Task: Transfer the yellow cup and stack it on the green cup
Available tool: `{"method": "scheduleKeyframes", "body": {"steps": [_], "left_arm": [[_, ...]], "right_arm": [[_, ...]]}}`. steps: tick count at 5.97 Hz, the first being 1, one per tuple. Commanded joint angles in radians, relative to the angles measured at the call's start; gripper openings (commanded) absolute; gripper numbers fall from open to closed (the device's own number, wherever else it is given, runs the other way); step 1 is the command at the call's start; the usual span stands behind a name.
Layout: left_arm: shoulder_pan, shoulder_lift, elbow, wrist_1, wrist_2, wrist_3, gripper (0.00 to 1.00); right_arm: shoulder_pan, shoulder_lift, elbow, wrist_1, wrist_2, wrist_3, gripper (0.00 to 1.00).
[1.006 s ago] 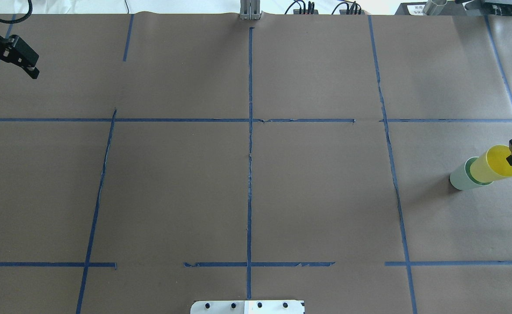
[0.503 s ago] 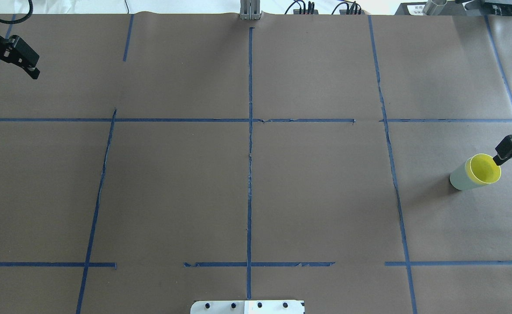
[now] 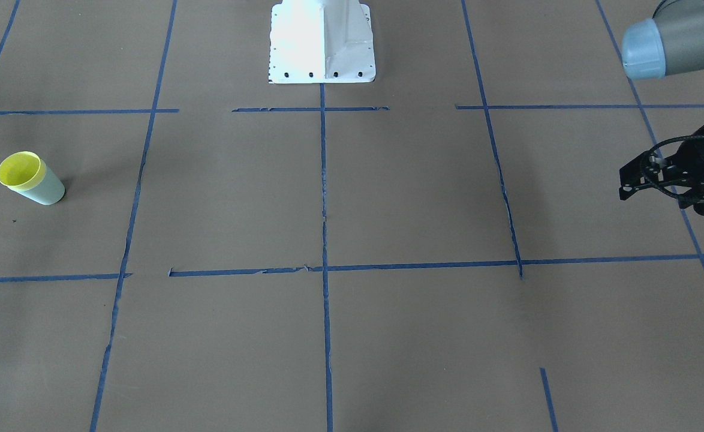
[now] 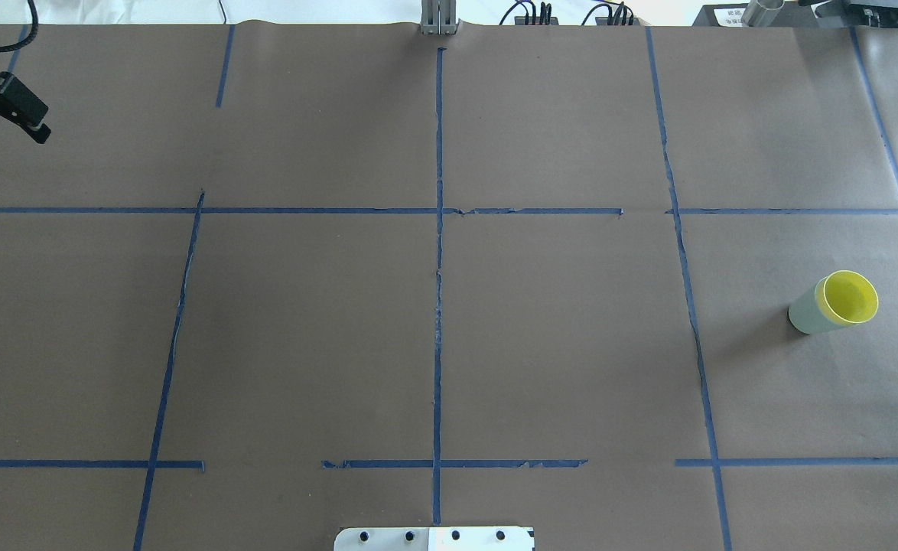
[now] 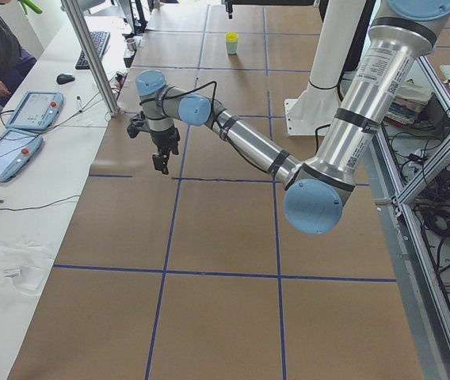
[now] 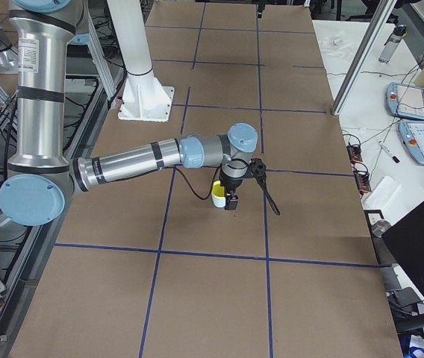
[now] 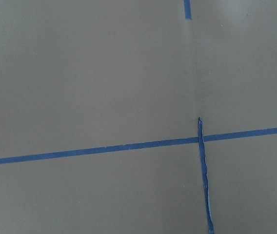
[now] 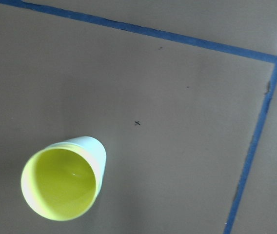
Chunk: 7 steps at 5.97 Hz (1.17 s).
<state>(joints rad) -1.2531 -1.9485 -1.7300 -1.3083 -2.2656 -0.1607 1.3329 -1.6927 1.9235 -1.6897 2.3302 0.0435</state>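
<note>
The yellow cup (image 4: 847, 297) sits nested inside the green cup (image 4: 803, 314), which stands on the table at the far right. The pair also shows in the front view, yellow cup (image 3: 19, 169) in green cup (image 3: 50, 191), and in the right wrist view, yellow cup (image 8: 59, 184) in green cup (image 8: 97, 150). My right gripper (image 6: 231, 200) is off the cups, just beside them. Only a sliver of it shows at the overhead view's right edge, but it is open. My left gripper (image 3: 628, 180) hangs open and empty at the far left (image 4: 30, 126).
Brown paper with blue tape lines (image 4: 439, 229) covers the table. The white robot base plate (image 4: 434, 539) is at the near edge. Operator pendants and a keyboard lie on a side table (image 5: 27, 119) beyond the far edge.
The yellow cup dropped fully into the green cup and my right gripper let go of it, then drew back to the right, almost out of the overhead view. My left gripper moved further left.
</note>
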Motion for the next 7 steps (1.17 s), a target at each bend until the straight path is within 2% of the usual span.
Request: {"method": "scheduleKeyframes", "body": {"steps": [1, 2, 3, 4, 5, 6, 7], "left_arm": [[-0.134, 0.016, 0.129, -0.005, -0.003, 0.265, 1.0], [-0.237, 0.072, 0.188, -0.005, -0.024, 0.39, 1.0], [-0.318, 0.159, 0.194, -0.006, -0.041, 0.462, 1.0], [-0.354, 0.263, 0.184, -0.043, -0.101, 0.461, 1.0], [-0.356, 0.334, 0.185, -0.095, -0.098, 0.457, 1.0], [-0.356, 0.348, 0.202, -0.179, -0.094, 0.455, 1.0], [-0.362, 0.353, 0.17, -0.19, -0.088, 0.455, 1.0]], "right_arm": [[0.157, -0.095, 0.0, 0.002, 0.0, -0.08, 1.0], [0.164, -0.116, 0.002, 0.002, 0.001, -0.07, 1.0], [0.163, -0.116, -0.006, 0.001, 0.001, -0.063, 1.0], [0.163, -0.114, -0.012, 0.001, 0.001, -0.063, 1.0], [0.163, -0.114, -0.014, 0.001, 0.001, -0.063, 1.0], [0.163, -0.114, -0.014, 0.002, 0.001, -0.063, 1.0], [0.163, -0.113, -0.014, 0.002, 0.001, -0.063, 1.0]]}}
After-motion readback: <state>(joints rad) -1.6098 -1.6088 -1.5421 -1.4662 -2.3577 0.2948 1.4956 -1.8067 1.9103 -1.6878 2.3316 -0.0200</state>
